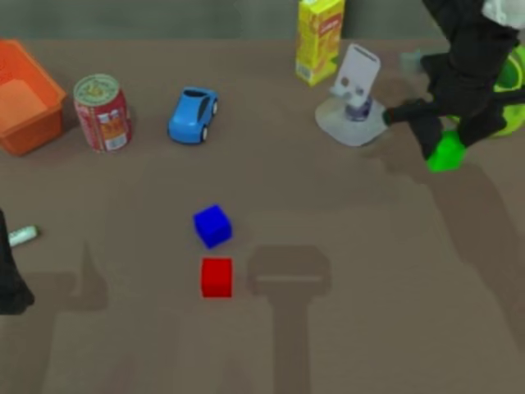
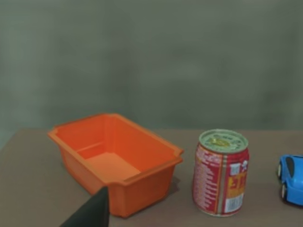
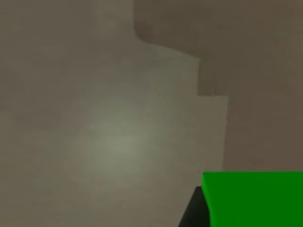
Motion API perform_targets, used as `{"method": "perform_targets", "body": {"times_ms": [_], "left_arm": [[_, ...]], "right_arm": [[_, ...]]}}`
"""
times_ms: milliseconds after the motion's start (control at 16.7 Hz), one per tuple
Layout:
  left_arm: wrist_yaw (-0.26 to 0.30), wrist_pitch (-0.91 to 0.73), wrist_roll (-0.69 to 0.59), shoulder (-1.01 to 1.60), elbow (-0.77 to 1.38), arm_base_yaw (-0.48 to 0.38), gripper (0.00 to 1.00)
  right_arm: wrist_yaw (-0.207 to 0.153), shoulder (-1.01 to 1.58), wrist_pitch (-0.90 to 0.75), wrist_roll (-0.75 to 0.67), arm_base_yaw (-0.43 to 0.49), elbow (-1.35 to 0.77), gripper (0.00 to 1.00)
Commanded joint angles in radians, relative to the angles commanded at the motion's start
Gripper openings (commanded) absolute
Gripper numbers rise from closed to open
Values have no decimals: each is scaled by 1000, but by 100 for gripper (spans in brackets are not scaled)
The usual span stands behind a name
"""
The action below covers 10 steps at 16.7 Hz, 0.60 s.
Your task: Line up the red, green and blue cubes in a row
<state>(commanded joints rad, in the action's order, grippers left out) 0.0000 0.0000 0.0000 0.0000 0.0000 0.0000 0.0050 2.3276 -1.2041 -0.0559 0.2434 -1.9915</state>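
The small bright green cube is held off the brown worktop in the right end effector, at the far right of the top view, just in front of a lime-green watering can that the dark arm largely hides. In the right wrist view the green cube fills a corner, cut off by the frame, with a dark finger against one side. The small deep blue cube lies near the worktop's centre, turned slightly askew to the edges; the small bright red cube sits just in front of it, squared up, a narrow gap between them. Being cubes, none has a long axis. Behind stand a light-blue toy car, a red soda can, an orange plastic bin, a yellow juice carton and a white stand. The left end effector is parked at the left edge, mostly out of frame; whether its fingers are apart I cannot tell.
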Motion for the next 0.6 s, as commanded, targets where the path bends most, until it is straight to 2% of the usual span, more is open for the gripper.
{"method": "perform_targets", "body": {"times_ms": [420, 600], "left_arm": [[0, 0, 0, 0, 0, 0, 100], [0, 0, 0, 0, 0, 0, 100]], "right_arm": [[14, -66, -5, -535, 364, 69, 0], [18, -97, -2, -678, 485, 100, 0]]}}
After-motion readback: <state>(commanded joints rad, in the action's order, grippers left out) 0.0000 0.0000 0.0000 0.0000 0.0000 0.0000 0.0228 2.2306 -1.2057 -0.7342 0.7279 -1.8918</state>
